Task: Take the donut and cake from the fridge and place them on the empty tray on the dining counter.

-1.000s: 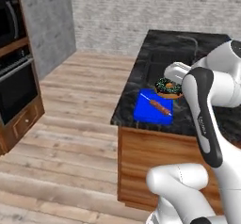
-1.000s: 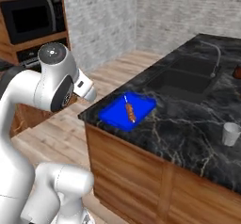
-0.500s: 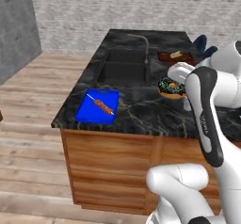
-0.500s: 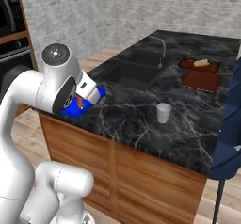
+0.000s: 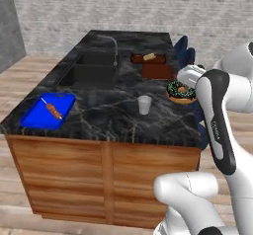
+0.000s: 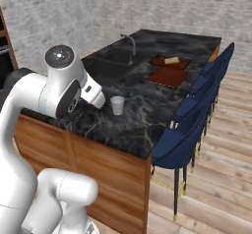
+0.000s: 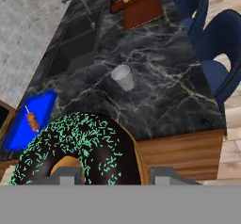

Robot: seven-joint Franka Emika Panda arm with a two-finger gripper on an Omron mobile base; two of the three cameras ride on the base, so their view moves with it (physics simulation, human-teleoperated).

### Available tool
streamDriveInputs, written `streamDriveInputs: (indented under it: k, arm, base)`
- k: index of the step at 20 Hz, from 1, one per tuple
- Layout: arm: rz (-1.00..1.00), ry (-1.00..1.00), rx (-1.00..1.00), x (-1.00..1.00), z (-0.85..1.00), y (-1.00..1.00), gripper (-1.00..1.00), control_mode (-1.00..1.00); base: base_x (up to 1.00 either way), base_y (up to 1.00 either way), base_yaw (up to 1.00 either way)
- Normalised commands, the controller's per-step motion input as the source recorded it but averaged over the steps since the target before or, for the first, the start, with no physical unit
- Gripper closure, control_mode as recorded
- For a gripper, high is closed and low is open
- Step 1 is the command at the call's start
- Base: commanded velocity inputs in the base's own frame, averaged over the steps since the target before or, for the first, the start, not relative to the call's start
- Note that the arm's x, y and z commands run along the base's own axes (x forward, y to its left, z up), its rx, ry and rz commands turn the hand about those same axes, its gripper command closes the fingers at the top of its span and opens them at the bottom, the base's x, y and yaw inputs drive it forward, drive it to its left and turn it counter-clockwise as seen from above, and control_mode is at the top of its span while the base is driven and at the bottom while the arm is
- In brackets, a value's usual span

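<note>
Your end effector (image 7: 110,177) is pinching the donut (image 7: 80,148), which hangs in the air just off the near right corner of the bench (image 5: 113,115), above its edge. On the bench, a small white cup (image 5: 144,104) stands near the middle of the near half, and a blue board (image 5: 48,110) carrying a skewer (image 5: 53,110) lies at the near left corner. Beyond the cup, the sink (image 5: 91,70) with its faucet (image 5: 111,46) sits on the left. The tray (image 5: 157,71) lies toward the far right edge, and just behind it a second tray (image 5: 148,58) holds a yellow piece (image 5: 149,57). Blue stools (image 6: 197,115) line the right edge.
</note>
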Motion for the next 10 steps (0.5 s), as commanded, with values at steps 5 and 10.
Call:
streamDriveInputs:
  k: [5, 10]
  arm:
    - [0.00, 0.00, 0.00, 0.00, 0.00, 0.00, 1.00, 1.00]
    - [0.00, 0.00, 0.00, 0.00, 0.00, 0.00, 1.00, 1.00]
  base:
    - [0.03, -1.00, 0.00]
    - [0.37, -1.00, 0.05]
